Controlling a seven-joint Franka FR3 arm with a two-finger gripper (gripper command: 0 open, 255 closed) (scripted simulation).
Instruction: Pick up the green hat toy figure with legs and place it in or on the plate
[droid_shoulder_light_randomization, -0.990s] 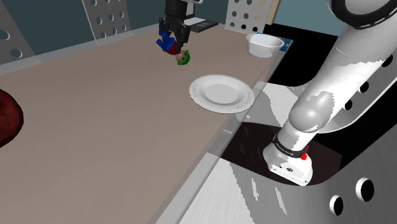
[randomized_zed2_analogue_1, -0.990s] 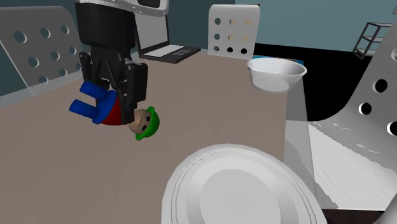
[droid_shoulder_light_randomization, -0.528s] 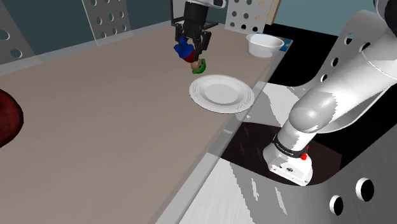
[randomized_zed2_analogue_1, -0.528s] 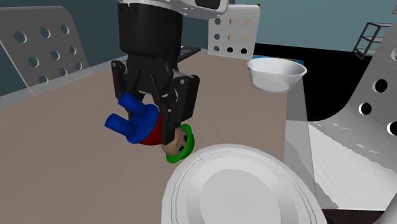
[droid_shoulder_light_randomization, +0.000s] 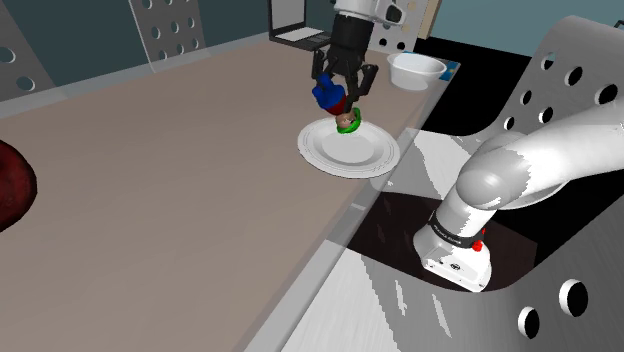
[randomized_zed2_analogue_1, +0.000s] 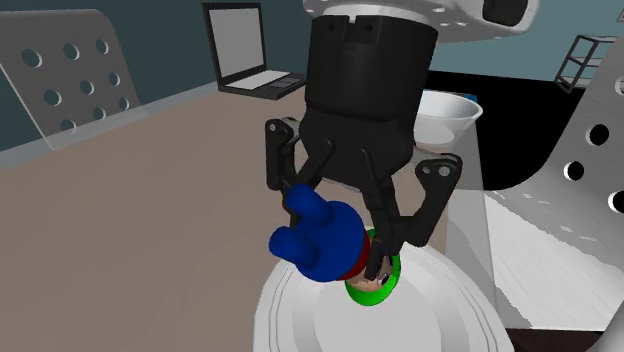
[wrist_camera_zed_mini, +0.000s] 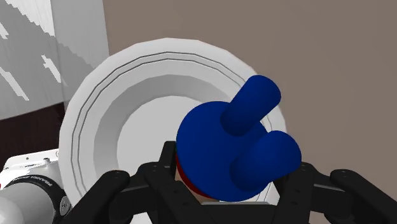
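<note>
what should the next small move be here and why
Probably ease straight down a touch before releasing. The gripper is shut on the toy figure, which hangs head-down above the plate, its green hat near the plate's inner surface. Whether it touches I cannot tell, so a shorter drop seems safest.

End effector (randomized_zed2_analogue_1: 348, 245) grips inverted toy figure (randomized_zed2_analogue_1: 318, 238) over plate (randomized_zed2_analogue_1: 285, 318).
</note>
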